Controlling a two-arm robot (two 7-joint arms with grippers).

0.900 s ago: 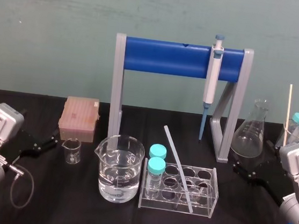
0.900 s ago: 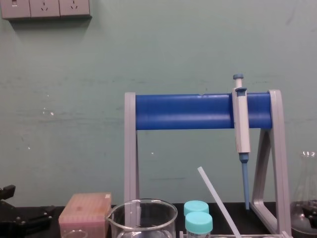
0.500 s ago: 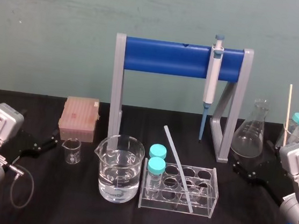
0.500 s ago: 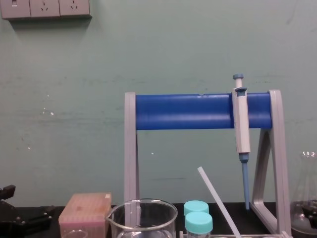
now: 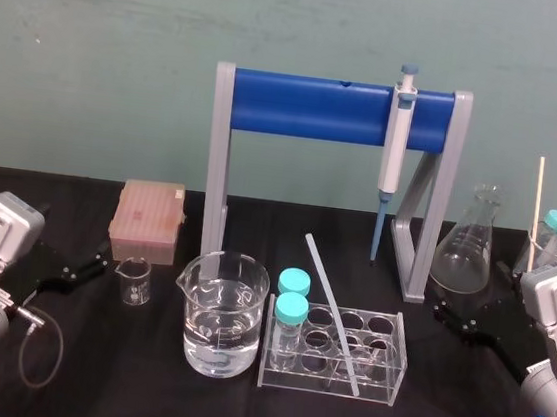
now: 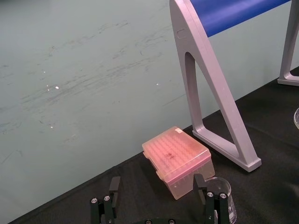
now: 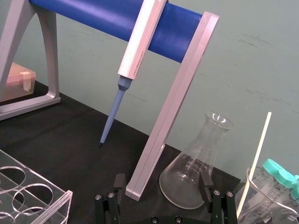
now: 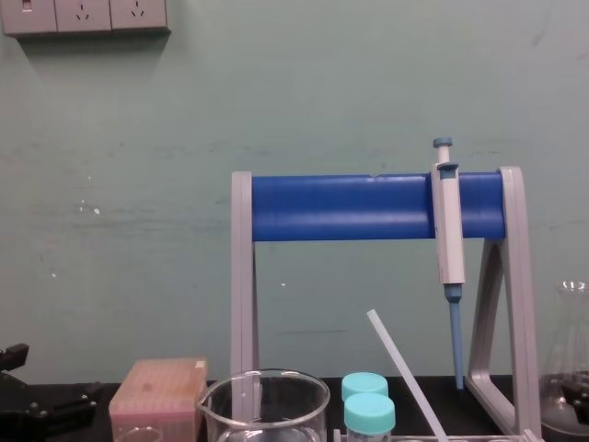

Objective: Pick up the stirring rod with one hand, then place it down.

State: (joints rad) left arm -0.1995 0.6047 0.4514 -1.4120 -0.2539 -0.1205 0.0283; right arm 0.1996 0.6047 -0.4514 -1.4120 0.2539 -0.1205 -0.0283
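Note:
The stirring rod (image 5: 331, 310) is a thin translucent white rod leaning tilted in the clear test tube rack (image 5: 390, 377), its upper end pointing back and left; it also rises at the bottom of the chest view as the stirring rod (image 8: 405, 373). My left gripper (image 5: 89, 267) rests low at the table's left, open with empty fingers, seen as the left gripper (image 6: 156, 181) facing the pink box. My right gripper (image 5: 450, 317) sits low at the right, open and empty, shown as the right gripper (image 7: 162, 179) in front of the flask. Both are well apart from the rod.
A large beaker of water (image 5: 221, 313) stands left of the rack, with two teal-capped tubes (image 5: 292, 296) in the rack. A small beaker (image 5: 133, 281) and pink tip box (image 5: 147, 219) sit left. The blue-and-grey stand (image 5: 310, 108) holds the pipette (image 5: 397, 142). An Erlenmeyer flask (image 5: 468, 245) stands right.

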